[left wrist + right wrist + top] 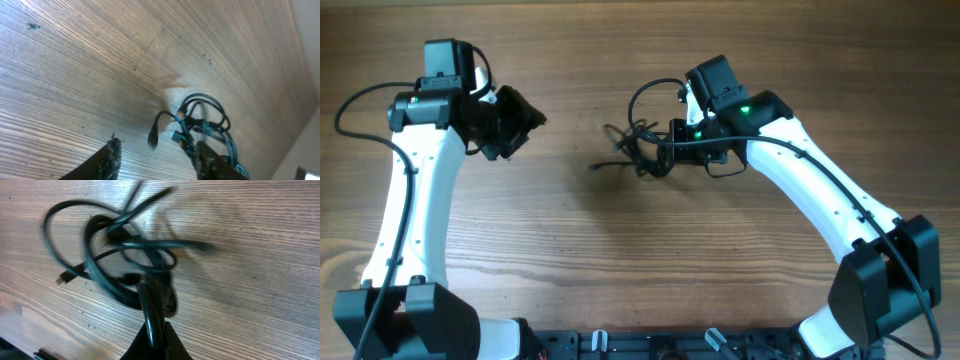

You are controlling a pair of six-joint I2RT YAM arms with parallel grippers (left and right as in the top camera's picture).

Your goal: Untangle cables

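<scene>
Cables (638,150): one tangled black bundle held up above the bench (580,230), about mid-bench and slightly toward the far edge. Short ends stick out to the left. The two cords are not separated.

Right gripper (672,140): at the right edge of the bundle, jaws pinched closed on a cable strand. The right wrist view shows the fingers meeting on the cord, with the loops fanned out just beyond them. That view is blurred, so which cord is held cannot be told. A small plug end (60,280) hangs in the air at the left of the tangle.

Left gripper (515,125): well apart from the bundle, off to the left, above bare wood. Jaws spread, nothing between them. The left wrist view shows the tangle ahead, past the fingertips, no contact.
</scene>
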